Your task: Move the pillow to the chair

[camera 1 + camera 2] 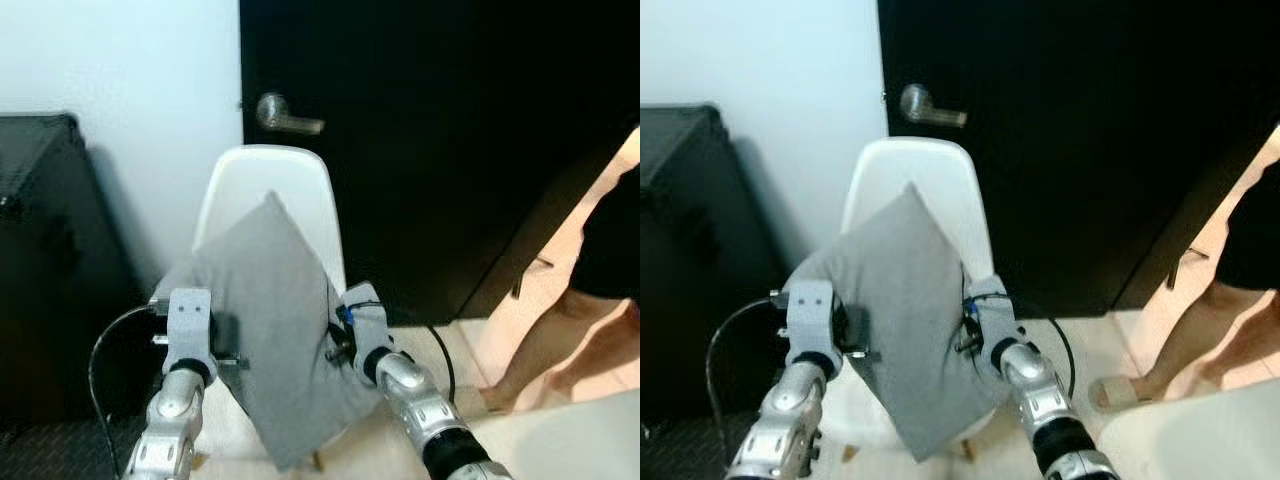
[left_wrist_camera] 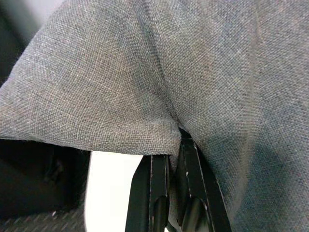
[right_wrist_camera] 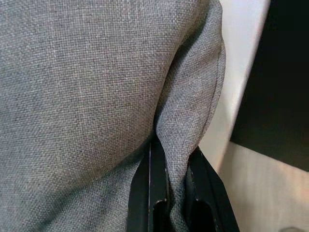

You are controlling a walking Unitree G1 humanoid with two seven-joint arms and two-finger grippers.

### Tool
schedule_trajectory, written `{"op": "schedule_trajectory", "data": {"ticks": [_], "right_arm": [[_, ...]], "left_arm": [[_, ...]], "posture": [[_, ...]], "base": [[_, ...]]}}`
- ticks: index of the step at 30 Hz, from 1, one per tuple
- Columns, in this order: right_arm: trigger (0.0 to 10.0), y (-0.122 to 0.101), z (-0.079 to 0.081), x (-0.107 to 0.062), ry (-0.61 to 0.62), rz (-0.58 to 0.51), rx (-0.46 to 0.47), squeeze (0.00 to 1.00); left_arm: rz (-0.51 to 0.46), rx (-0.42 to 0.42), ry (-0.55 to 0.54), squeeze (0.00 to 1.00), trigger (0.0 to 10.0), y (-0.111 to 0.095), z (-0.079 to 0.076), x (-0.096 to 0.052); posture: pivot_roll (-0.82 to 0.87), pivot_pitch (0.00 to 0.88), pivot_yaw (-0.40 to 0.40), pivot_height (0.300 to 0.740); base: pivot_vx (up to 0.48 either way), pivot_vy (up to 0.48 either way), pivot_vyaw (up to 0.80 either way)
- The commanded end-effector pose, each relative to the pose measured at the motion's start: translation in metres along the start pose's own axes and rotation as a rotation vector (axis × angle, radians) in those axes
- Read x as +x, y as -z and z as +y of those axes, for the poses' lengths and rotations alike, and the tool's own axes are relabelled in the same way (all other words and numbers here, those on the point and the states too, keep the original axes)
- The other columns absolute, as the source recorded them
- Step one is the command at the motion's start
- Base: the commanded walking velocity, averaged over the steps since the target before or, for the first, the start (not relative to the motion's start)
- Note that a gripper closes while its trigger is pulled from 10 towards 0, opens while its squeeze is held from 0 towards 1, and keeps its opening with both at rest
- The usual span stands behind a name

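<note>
Grey pillow (image 1: 270,330), pinched by left gripper (image 2: 175,145) and right gripper (image 3: 171,145), above white chair (image 1: 300,190) by black door (image 1: 440,150).

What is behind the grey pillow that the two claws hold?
Behind the grey pillow stands the white chair; its backrest top shows above the pillow. The pillow covers the seat and most of the backrest. The left claw and right claw pinch its edges.
</note>
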State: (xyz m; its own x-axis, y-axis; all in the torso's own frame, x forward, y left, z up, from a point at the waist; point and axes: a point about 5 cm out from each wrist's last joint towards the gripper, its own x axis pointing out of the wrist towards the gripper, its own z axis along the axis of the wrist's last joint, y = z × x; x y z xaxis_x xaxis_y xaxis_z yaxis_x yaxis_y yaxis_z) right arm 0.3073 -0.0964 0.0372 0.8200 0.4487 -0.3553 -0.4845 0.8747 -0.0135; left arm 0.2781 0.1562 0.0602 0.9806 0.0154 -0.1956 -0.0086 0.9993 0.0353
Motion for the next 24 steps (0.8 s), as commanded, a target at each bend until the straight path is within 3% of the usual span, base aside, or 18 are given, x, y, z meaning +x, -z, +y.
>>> {"op": "schedule_trajectory", "data": {"ticks": [1,10,24], "right_arm": [[10.0,-0.0211,0.0093,0.0083,-0.043,-0.082,-0.010,0.00],[10.0,-0.0264,0.0101,0.0109,-0.044,-0.101,0.001,0.00],[10.0,-0.0261,0.0134,0.0115,-0.059,-0.113,0.013,0.00]], "left_arm": [[0.000,0.008,0.058,0.00,10.0,0.0002,-0.0110,0.0019],[-0.013,0.019,0.039,0.00,10.0,-0.0051,-0.0018,0.0061],[-0.012,0.032,0.043,0.00,10.0,-0.0044,-0.0015,0.0061]], "posture": [[0.09,0.000,-0.105,0.740],[0.10,0.000,-0.104,0.715],[0.10,0.000,-0.101,0.710]], "base": [[0.000,0.000,0.00],[0.000,0.000,0.00],[0.000,0.000,0.00]]}}
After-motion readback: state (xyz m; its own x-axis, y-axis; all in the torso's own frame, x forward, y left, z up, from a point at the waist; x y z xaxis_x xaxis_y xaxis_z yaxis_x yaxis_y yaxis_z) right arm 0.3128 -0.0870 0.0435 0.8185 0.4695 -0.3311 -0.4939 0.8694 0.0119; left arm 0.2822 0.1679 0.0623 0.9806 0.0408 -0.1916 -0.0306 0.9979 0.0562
